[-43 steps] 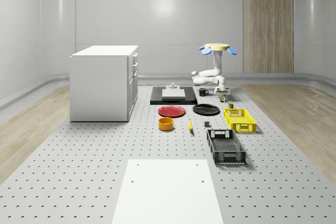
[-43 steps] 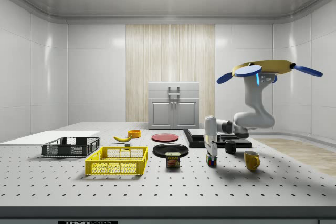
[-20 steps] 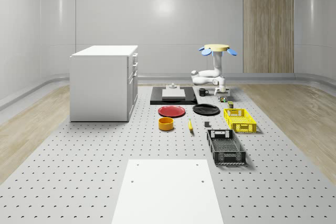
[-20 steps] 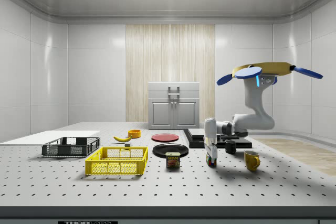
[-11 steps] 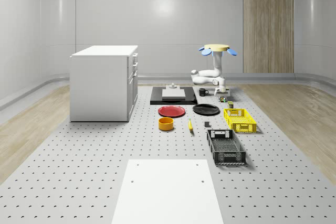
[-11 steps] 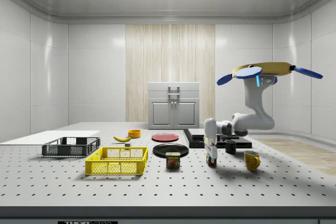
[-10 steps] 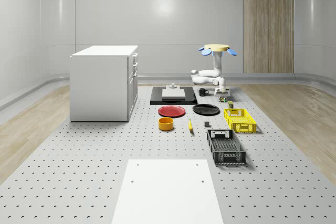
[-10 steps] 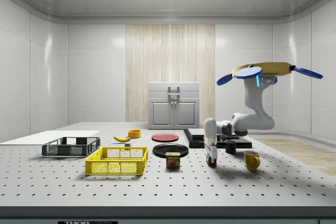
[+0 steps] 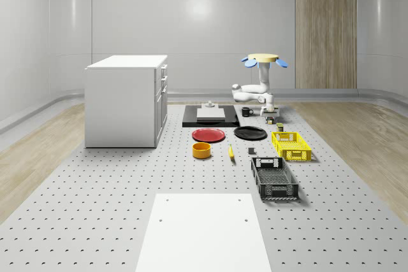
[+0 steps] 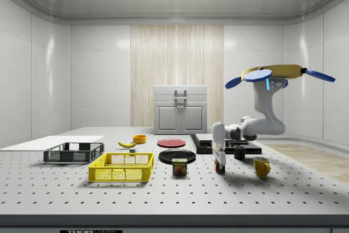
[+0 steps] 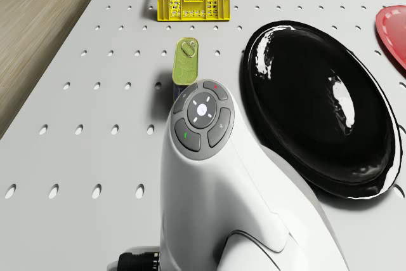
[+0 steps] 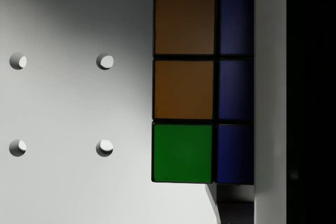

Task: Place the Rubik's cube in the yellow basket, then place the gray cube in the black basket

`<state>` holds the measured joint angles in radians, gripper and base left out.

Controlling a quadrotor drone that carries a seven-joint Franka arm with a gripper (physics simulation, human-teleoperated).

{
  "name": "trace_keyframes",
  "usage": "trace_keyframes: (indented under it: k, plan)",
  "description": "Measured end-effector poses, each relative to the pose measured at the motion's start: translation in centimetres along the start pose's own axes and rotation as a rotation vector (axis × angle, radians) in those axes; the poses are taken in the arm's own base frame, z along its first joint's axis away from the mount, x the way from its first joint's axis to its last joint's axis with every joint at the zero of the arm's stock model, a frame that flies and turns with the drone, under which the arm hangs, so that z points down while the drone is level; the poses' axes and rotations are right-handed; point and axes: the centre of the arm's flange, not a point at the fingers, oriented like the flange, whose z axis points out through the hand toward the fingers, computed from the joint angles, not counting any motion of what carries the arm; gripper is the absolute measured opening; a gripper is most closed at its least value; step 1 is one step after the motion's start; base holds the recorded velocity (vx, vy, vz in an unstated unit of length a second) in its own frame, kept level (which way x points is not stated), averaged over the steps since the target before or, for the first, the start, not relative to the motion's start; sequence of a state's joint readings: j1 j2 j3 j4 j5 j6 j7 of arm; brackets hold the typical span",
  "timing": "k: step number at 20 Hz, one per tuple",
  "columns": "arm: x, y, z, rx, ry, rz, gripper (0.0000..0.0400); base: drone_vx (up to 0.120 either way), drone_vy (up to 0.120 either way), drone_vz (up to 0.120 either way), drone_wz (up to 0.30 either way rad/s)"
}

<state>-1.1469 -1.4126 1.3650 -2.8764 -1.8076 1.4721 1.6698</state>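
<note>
Rubik's cube (image 10: 220,166) still on perforated table (image 10: 163,189).

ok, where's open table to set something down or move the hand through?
Open: the wide stretch between the white cabinet and the white panel, and the strip on the whole-scene view's left of the orange bowl. Crowded: around the hand, between the black plate, tin can, yellow mug and yellow basket.
</note>
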Motion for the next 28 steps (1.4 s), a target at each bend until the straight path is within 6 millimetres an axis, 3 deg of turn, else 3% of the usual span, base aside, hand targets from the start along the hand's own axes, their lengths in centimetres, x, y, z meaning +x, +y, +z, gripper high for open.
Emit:
trace_keyframes:
  k: [9,18,28]
  plan:
    - [0.0,0.0,-2.8,0.002,-0.003,0.001,0.0322,0.000,0.000,0.120,0.000]
    - [0.0,0.0,-3.4,0.002,-0.004,0.002,0.0321,0.120,0.000,0.116,0.000]
    - [0.0,0.0,-3.5,0.002,-0.004,0.002,0.0321,0.120,0.104,0.000,0.000]
